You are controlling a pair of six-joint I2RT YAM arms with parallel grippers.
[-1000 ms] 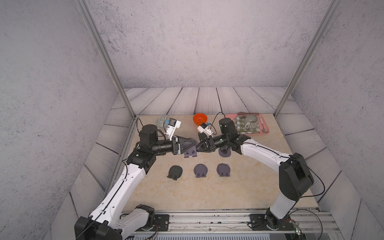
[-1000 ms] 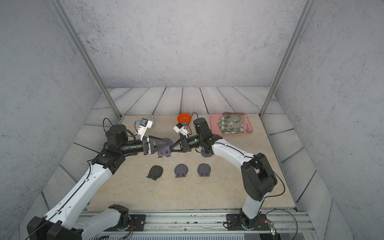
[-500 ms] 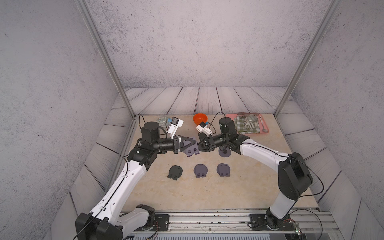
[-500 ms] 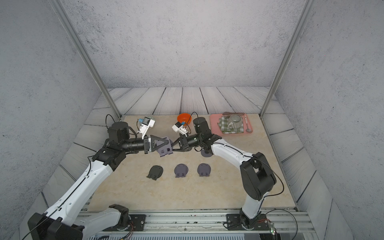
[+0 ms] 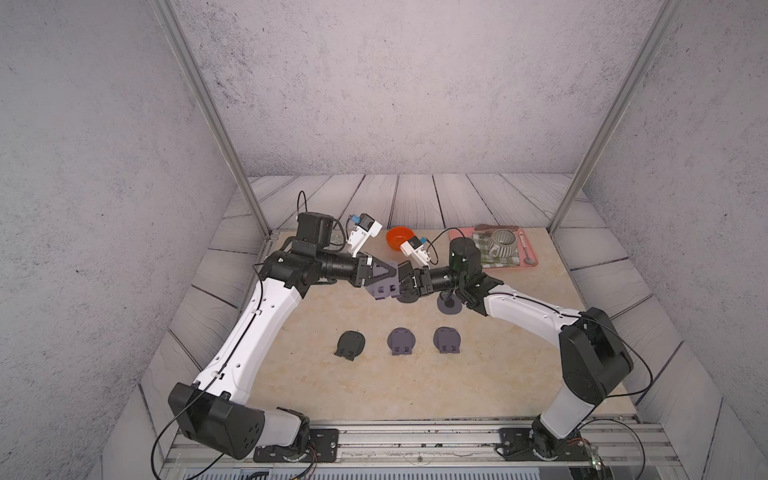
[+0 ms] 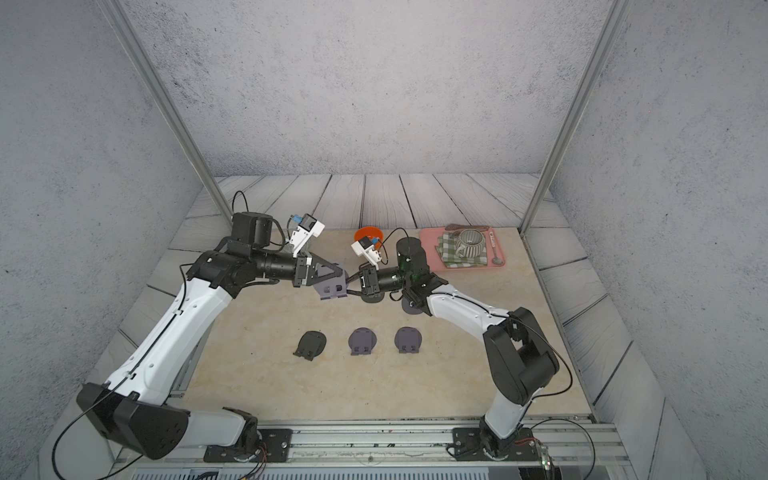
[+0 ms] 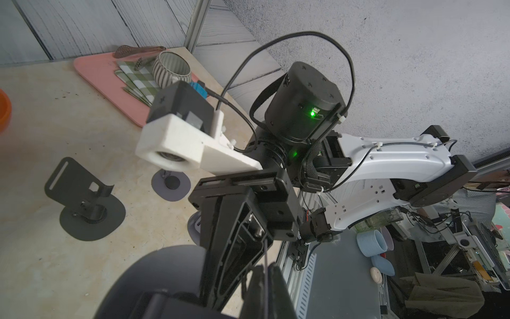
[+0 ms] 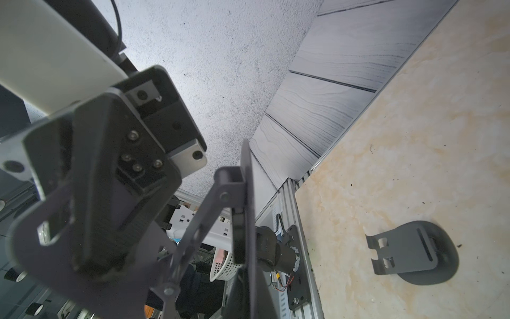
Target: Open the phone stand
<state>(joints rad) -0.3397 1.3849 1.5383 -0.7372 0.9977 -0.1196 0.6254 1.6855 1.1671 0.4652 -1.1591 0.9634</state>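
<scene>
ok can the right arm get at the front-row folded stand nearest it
Probably not yet: the right arm has its jaws shut on the raised phone stand, shared with the left arm. The path down to that folded stand looks free.

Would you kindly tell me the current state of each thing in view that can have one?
Held phone stand, off the table, partly unfolded.
Left tool, shut on its plate.
Right tool, shut on its base.
Black phone stand beneath the right tool, open, standing on the table.
Front-row black stand, folded.
Front-row middle stand, folded.
Front-row end stand, folded.
Striped mug, upright on the tray.
</scene>
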